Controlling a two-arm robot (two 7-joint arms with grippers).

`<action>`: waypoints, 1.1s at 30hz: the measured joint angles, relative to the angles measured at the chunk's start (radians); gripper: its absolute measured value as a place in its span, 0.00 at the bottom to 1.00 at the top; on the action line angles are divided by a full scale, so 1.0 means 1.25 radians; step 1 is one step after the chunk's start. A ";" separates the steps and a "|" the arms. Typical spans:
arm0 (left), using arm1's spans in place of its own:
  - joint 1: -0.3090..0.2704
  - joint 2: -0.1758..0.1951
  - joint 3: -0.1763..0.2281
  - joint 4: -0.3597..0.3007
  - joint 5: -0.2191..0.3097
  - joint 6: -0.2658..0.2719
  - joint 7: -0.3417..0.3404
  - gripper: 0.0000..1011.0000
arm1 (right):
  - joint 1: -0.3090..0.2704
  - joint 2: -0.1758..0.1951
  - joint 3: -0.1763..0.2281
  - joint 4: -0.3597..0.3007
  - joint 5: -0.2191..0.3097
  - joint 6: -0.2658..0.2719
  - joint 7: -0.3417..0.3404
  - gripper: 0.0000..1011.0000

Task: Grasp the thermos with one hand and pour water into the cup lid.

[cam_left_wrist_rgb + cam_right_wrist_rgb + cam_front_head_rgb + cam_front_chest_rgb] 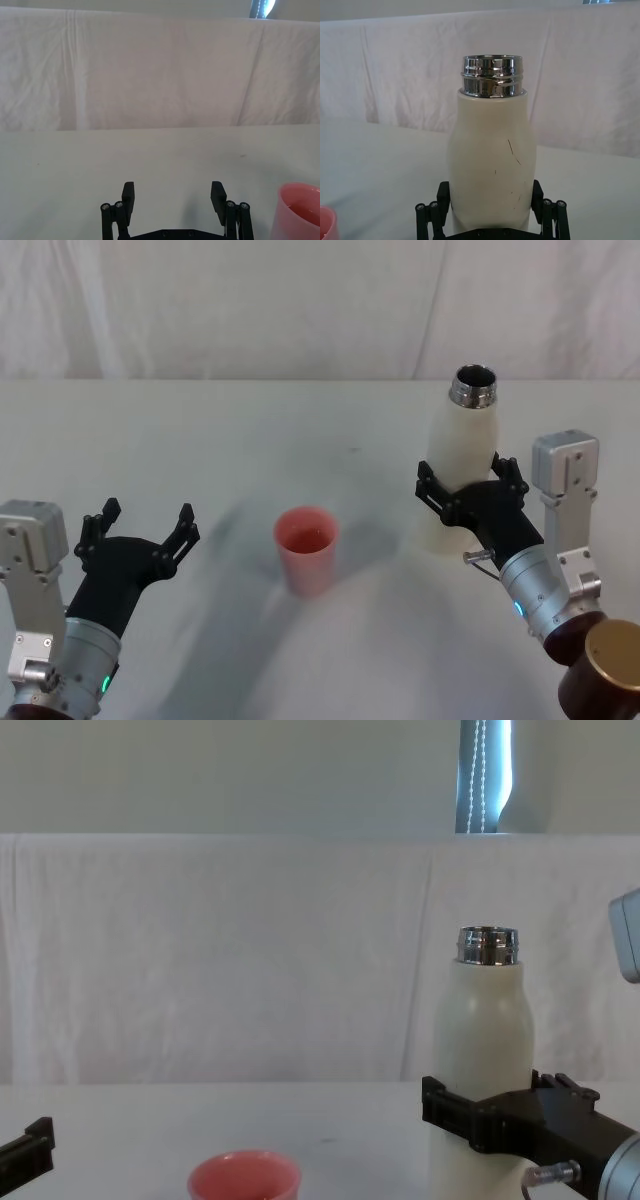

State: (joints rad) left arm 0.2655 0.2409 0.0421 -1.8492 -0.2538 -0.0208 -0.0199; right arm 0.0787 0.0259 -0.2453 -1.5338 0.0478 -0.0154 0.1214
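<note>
White desk (pixel 180 440) lies bare around the pink cup lid (pixel 306 548), well in from every edge. Right hand (pixel 470 490) straddles the upright thermos (pixel 458 465) low on its body, fingers at its sides, to the cup lid's right. Left hand (pixel 140 530) hangs spread apart to its left.

Both end effectors (pixel 137 532) (pixel 471 483) forward, spread.

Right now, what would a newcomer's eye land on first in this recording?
The tall cream-white thermos with its open steel neck stands upright on the table's right side, the right claw around its lower body. Left of it sits the small pink cup lid, standing alone. The left claw hangs open at the far left, holding nothing.
</note>
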 joint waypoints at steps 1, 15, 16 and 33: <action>0.000 0.000 0.000 0.000 0.000 0.000 0.000 0.99 | 0.002 0.000 0.000 0.001 0.000 0.000 0.000 0.99; 0.000 0.000 0.000 0.000 0.000 0.000 0.000 0.99 | 0.028 -0.006 0.006 0.031 0.013 0.005 0.005 0.97; 0.000 0.000 0.000 0.000 0.000 0.000 0.000 0.99 | 0.029 -0.006 0.007 0.032 0.016 0.006 0.006 0.95; 0.000 0.000 0.000 0.000 0.000 0.000 0.000 0.99 | 0.035 0.022 -0.026 -0.007 -0.029 0.018 0.011 0.95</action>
State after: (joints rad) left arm 0.2655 0.2409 0.0421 -1.8492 -0.2538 -0.0208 -0.0199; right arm 0.1225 0.0537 -0.2775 -1.5425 0.0118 0.0076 0.1345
